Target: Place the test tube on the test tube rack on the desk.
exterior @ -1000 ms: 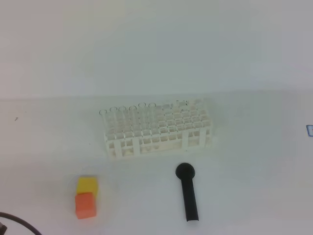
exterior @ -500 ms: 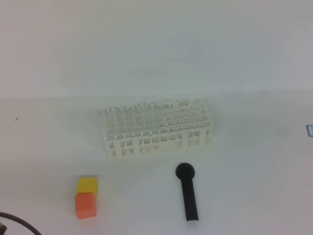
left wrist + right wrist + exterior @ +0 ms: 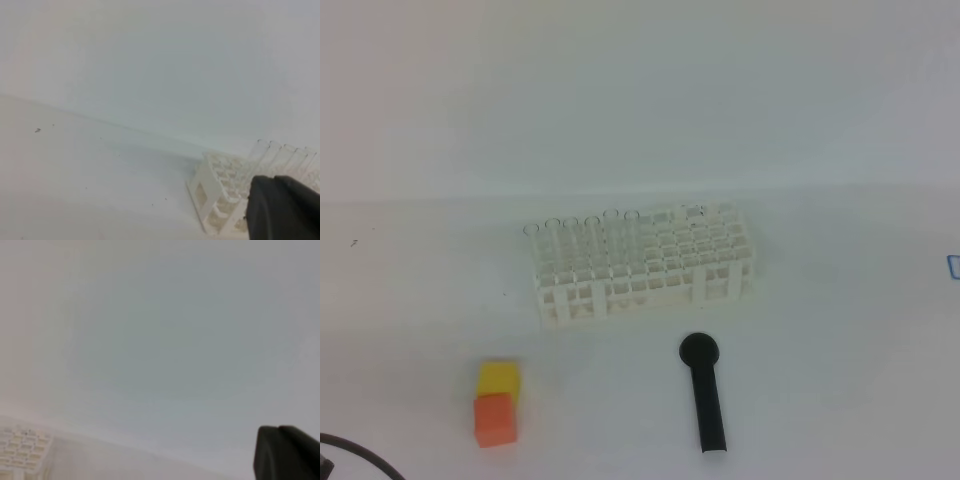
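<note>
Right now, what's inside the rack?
Clear tubes stand upright in the left holes of the test tube rack, their rims above the grid. The right holes look empty from the high view. The tube bottoms and lower level are mostly hidden behind the rack's white walls.

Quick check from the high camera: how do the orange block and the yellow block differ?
The orange block sits nearer the camera; the yellow block sits behind it and is partly hidden by it. They differ in colour. Both are small cubes of similar size, touching, on the desk left of the black tool.
</note>
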Robot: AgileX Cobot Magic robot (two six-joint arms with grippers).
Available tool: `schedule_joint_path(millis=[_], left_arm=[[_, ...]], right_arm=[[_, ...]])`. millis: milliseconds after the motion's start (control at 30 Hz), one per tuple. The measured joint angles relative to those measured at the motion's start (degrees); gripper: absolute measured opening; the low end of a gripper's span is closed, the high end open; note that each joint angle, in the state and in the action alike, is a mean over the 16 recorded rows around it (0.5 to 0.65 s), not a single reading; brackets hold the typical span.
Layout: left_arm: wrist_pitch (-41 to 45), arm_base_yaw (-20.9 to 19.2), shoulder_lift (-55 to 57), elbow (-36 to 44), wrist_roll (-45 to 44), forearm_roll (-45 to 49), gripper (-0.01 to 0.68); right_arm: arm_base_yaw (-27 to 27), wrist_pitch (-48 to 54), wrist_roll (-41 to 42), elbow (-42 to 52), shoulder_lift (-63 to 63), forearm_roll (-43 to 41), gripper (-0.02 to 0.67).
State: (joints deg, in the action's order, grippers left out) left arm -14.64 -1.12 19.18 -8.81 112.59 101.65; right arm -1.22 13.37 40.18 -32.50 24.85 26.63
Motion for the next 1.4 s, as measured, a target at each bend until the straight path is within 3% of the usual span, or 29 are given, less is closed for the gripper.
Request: schedule_joint_path(millis=[233, 700, 900, 1400], left_arm=[[0.02, 0.0, 0.0, 0.0, 0.0, 0.0, -0.001], [0.05, 0.0, 0.0, 0.0, 0.0, 0.0, -0.001], [0.04, 0.0, 0.0, 0.0, 0.0, 0.0, -0.001], [0.04, 0.01, 0.0, 0.0, 0.0, 0.0, -0.001]], right_arm=[[0.0, -0.85, -7.23, 3.81, -0.8, -3.17, -0.001], [0.0, -8.32, -41.98, 27.15, -15.27, -32.13, -0.001], [0.0, -5.06, -43.64, 32.87, -21.52, -35.12, -0.001], [0.0, 5.61, -42.45, 34.13, -25.48, -29.06, -0.001]])
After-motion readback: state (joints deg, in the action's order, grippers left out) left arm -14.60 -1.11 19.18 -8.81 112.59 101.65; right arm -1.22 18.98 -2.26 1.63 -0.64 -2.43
